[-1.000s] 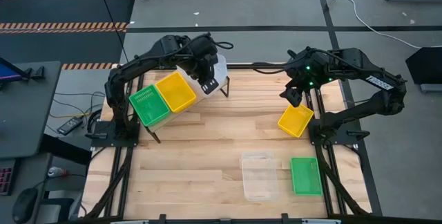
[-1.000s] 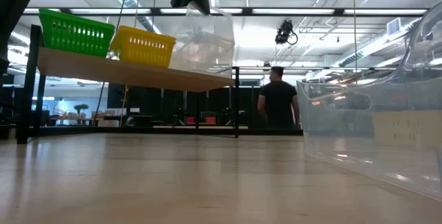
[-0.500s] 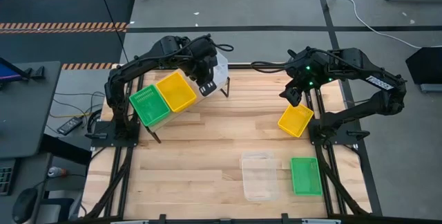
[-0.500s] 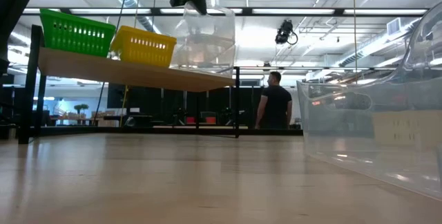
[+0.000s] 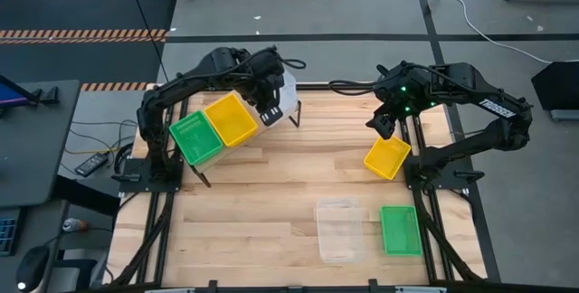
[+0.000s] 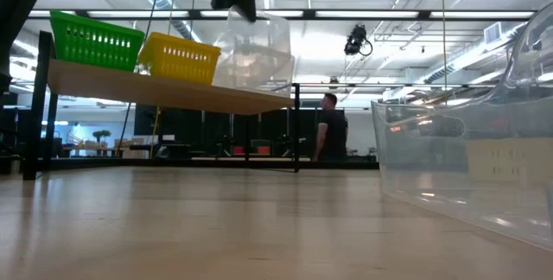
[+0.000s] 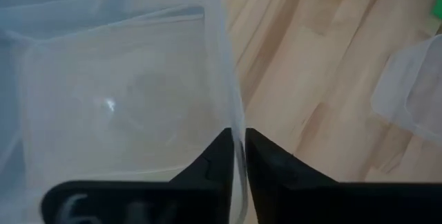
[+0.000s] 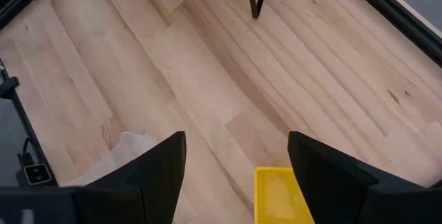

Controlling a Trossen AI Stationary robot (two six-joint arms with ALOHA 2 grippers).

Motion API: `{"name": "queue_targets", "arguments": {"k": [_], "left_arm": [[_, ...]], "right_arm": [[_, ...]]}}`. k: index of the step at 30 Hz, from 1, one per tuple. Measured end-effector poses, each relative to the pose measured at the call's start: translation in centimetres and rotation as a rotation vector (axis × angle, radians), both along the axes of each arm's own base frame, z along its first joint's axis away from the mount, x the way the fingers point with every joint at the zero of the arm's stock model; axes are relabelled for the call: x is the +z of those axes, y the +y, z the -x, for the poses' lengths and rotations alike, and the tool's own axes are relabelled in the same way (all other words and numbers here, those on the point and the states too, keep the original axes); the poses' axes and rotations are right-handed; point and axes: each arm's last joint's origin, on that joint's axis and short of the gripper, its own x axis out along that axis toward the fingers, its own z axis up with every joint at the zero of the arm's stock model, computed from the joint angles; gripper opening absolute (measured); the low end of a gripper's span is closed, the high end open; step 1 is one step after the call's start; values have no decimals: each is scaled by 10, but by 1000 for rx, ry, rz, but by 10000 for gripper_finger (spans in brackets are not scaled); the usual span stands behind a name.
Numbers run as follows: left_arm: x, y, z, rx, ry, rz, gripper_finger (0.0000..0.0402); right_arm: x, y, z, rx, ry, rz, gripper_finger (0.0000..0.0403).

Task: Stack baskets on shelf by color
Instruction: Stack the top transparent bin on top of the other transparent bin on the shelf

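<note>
The shelf [image 6: 112,85] stands at the far left, with a green basket [image 5: 194,137] and a yellow basket [image 5: 231,119] side by side on it. A clear basket [image 6: 259,55] sits at the shelf's right end, next to the yellow one, bottom on the board. My left gripper [image 5: 270,105] is above it, shut on its wall. My right gripper [image 5: 384,123] hangs open over the table's far right, above a second yellow basket [image 5: 387,157] lying on the table. A clear basket [image 5: 337,230] and a green basket [image 5: 399,230] lie on the table, near right. My left gripper pinches the clear basket's side wall at its rim [image 7: 233,124], with one finger [image 7: 217,165] inside the basket and the other [image 7: 266,169] outside. The fingers come from above, slanting down. The basket sits slightly tilted, its bottom on the shelf board.
The shelf's thin black legs [image 5: 296,117] stand on the slatted tabletop. Bare wood [image 5: 271,203] fills the table's middle and near left. In the low view the near clear basket [image 6: 467,159] fills the right side, and a person [image 6: 330,133] stands in the room behind.
Both arms have kept still and the clear basket stays at the shelf's right end. The person behind the table has walked toward the left of the low view.
</note>
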Motion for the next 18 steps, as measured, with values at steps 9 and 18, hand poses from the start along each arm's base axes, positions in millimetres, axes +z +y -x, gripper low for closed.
{"name": "queue_targets", "arguments": {"k": [9, 18], "left_arm": [[-6, 2, 0, 29, 43, -50, 110], [-4, 0, -1, 18, 15, -32, 135]], "right_arm": [[0, 0, 0, 1, 1, 0, 260], [0, 0, 0, 7, 1, -10, 260]]}}
